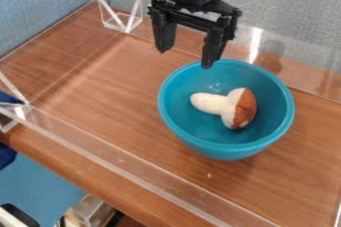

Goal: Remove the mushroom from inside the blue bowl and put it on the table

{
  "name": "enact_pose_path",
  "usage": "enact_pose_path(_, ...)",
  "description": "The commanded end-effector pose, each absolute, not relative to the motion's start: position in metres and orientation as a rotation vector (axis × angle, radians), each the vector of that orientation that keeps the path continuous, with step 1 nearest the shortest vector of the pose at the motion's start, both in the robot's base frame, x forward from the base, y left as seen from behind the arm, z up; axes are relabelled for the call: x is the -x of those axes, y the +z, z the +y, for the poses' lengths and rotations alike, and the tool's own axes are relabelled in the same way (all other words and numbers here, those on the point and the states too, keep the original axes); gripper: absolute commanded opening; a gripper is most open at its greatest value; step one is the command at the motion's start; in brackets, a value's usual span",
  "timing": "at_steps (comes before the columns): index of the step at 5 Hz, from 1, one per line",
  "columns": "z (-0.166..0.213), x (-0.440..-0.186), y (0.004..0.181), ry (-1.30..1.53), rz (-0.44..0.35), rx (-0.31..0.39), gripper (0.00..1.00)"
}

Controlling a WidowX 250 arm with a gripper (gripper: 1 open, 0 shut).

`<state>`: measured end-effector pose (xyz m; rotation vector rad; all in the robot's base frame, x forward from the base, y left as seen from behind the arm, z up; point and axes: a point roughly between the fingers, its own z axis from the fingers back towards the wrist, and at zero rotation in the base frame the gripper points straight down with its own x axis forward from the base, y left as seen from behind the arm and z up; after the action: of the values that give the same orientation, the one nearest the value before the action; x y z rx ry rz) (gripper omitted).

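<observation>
Likely light, rigid and slippery, the mushroom point(228, 107) lies sideways in the blue bowl point(225, 111) near the tabletop point(94, 82)'s right edge; spread, empty fingers point(166, 34) should pinch its thick stem.

light: bright, even, from overhead
glare: pale sheen seen on table point(94, 82); highlights on blue bowl point(225, 111) rim, acrylic walls point(120, 171)
shadows: soft, faint, under bowl
focus: low-res, slightly soft overall; gripper point(188, 50) edges blurred
</observation>
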<state>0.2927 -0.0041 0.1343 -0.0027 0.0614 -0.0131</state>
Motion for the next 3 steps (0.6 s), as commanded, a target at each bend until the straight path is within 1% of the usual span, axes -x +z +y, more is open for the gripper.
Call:
enact_pose_path(1, -0.001, -0.296, 0.127, -0.048, 0.075, 0.004, 1.00)
enact_pose_path(3, -0.061, -0.300, 0.121, -0.232, 0.084, -0.006, 1.00)
